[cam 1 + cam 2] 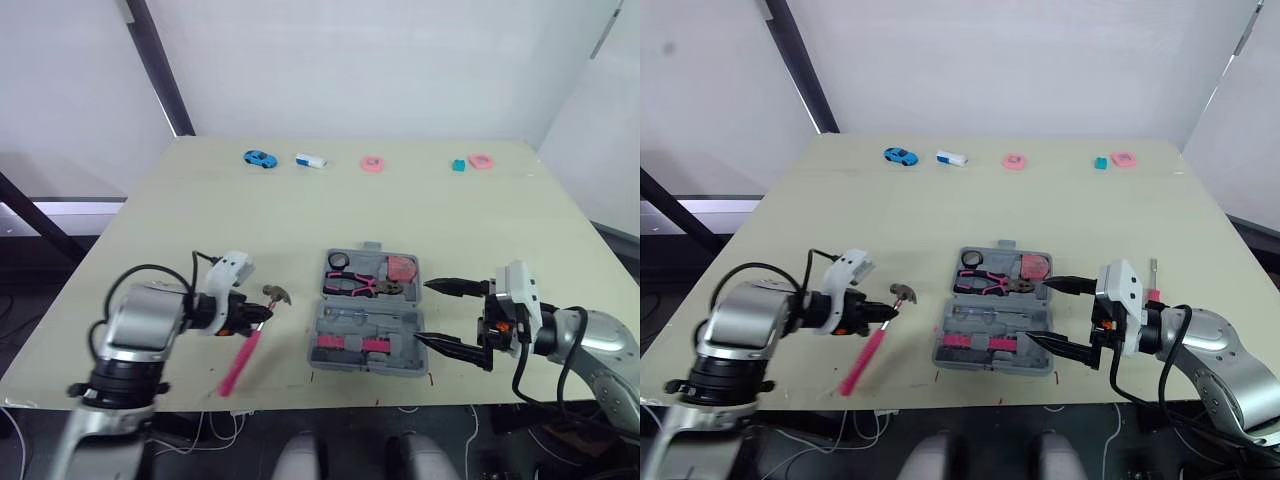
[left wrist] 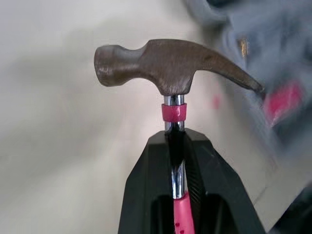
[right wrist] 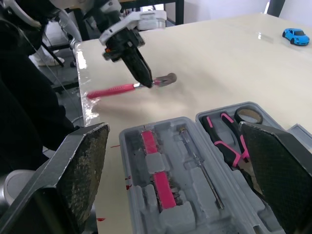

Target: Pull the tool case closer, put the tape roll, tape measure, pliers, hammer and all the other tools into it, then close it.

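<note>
From the left eye view, the left end effector is clamped on the hammer just below its head, left of the tool case. The pink handle slants down toward the near edge of the surface. The grey case lies open near that edge, with the tape roll, pliers and tape measure in its far half. The right end effector is spread wide at the case's right side and holds nothing. One tip sits over the far half and the other over the near half. A blue toy car sits well apart at the far edge.

In the left wrist view, the two black fingers pinch the hammer's steel shaft below its pink collar. The brown head stands clear above them.

In the right wrist view, the right arm's rough pads stand far apart with the open case between them. They do not touch it. Beyond the case, the left end effector grips the hammer over the surface.
</note>
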Available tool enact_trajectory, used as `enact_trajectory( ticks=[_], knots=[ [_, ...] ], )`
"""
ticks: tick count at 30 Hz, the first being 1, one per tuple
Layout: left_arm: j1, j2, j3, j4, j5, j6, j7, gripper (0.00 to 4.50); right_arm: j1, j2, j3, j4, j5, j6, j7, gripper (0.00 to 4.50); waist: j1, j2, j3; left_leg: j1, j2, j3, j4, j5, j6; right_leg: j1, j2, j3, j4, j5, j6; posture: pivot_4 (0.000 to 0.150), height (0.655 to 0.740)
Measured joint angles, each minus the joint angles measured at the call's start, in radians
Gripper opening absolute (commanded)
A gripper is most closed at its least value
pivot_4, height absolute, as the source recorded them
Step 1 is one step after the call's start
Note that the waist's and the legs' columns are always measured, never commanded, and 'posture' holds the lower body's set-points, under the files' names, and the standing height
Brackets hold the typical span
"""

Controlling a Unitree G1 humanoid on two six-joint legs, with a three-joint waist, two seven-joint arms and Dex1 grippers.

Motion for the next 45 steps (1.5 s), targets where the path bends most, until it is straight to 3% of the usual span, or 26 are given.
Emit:
enact_trajectory(
  ticks=[3, 9, 14, 16, 18, 19, 23, 26, 38, 39, 40, 45],
  knots=[
    [-0.02, -0.141, 0.085, 0.008, 0.055, 0.073, 0.207, 0.04, -0.002, 0.0, 0.001, 0.005, -0.002, -0.005, 0.007, 4.5, -0.004, -0.001, 0.0, 0.0, 0.0, -0.002, 0.0, 0.0, 0.0, 0.0, 0.001, 0.0, 0.0, 0.002, -0.004, 0.15, 0.74],
    [-0.066, -0.22, 0.12, 0.053, 0.061, 0.071, 0.411, 0.04, -0.002, 0.0, 0.001, 0.011, -0.008, -0.007, 0.018, 4.5, -0.001, -0.001, 0.0, 0.0, 0.0, -0.002, 0.0, 0.0, 0.0, 0.0, 0.001, 0.0, 0.0, 0.003, -0.004, 0.15, 0.74],
    [-0.029, -0.237, 0.11, 0.071, 0.034, -0.045, 0.492, 1.97, 0.006, -0.006, -0.003, 0.01, -0.009, -0.006, 0.018, 4.5, -0.002, 0.0, -0.001, 0.002, 0.0, -0.002, -0.001, 0.0, 0.0, 0.002, 0.001, 0.0, 0.0, 0.003, -0.005, 0.15, 0.74],
    [0.035, -0.231, 0.091, 0.04, 0.015, -0.16, 0.5, 3.1, 0.016, -0.009, -0.008, 0.003, -0.008, -0.006, 0.017, 4.5, -0.004, 0.001, -0.001, 0.003, 0.0, -0.002, -0.001, 0.0, 0.0, 0.002, 0.0, 0.001, 0.0, 0.003, -0.005, 0.15, 0.74],
    [0.11, -0.233, 0.074, -0.002, 0.004, -0.27, 0.507, 3.87, 0.025, -0.012, -0.011, -0.001, -0.008, -0.005, 0.016, 4.5, -0.004, 0.001, -0.002, 0.003, 0.0, -0.001, -0.001, 0.0, 0.0, 0.002, 0.0, 0.001, 0.0, 0.003, -0.005, 0.15, 0.74],
    [0.155, -0.233, 0.068, -0.023, 0.002, -0.329, 0.512, 4.05, 0.031, -0.014, -0.016, -0.005, -0.007, -0.005, 0.016, 4.5, -0.004, 0.001, -0.002, 0.003, 0.0, -0.001, -0.002, 0.0, 0.0, 0.002, 0.0, 0.002, 0.0, 0.003, -0.005, 0.15, 0.74],
    [0.319, -0.241, 0.053, -0.088, 0.004, -0.55, 0.548, 4.05, 0.041, -0.028, -0.022, -0.012, 0.0, 0.002, 0.015, 4.5, -0.002, 0.001, -0.002, 0.003, 0.0, 0.001, -0.002, 0.0, 0.0, 0.002, -0.001, 0.002, 0.0, 0.002, -0.006, 0.15, 0.74],
    [0.358, -0.289, 0.05, -0.092, 0.001, -0.641, 0.59, 4.05, 0.037, -0.037, -0.022, -0.012, 0.008, 0.007, 0.016, 4.5, 0.007, 0.001, -0.002, 0.002, -0.001, 0.001, -0.001, 0.0, 0.0, 0.002, -0.002, 0.001, -0.001, 0.001, -0.007, 0.15, 0.74],
    [0.314, -0.42, 0.062, -0.047, -0.037, -0.691, 0.746, 4.05, -0.05, -0.068, -0.022, -0.006, 0.036, 0.054, 0.034, 4.5, 0.023, 0.001, -0.002, 0.002, -0.002, -0.001, -0.001, 0.0, 0.0, 0.003, -0.002, 0.0, -0.002, 0.002, -0.005, 0.15, 0.74],
    [0.311, -0.426, 0.062, -0.046, -0.037, -0.691, 0.76, 3.51, -0.053, -0.069, -0.022, -0.006, 0.04, 0.061, 0.035, 4.5, 0.023, 0.001, -0.002, 0.002, -0.002, -0.001, -0.001, 0.0, 0.0, 0.003, -0.002, 0.0, -0.002, 0.002, -0.005, 0.15, 0.74],
    [0.311, -0.426, 0.062, -0.045, -0.037, -0.691, 0.764, 3.34, -0.053, -0.069, -0.022, -0.005, 0.041, 0.063, 0.036, 4.5, 0.023, 0.001, -0.002, 0.002, -0.002, -0.001, -0.001, 0.0, 0.0, 0.003, -0.002, 0.0, -0.002, 0.002, -0.005, 0.15, 0.74],
    [0.291, -0.436, 0.048, -0.026, -0.037, -0.696, 0.792, 3.34, -0.053, -0.071, -0.022, -0.004, 0.044, 0.069, 0.039, 4.5, 0.024, 0.001, -0.002, 0.002, -0.002, -0.002, -0.001, 0.0, 0.0, 0.003, -0.002, -0.001, -0.002, 0.002, -0.005, 0.15, 0.74]
  ],
)
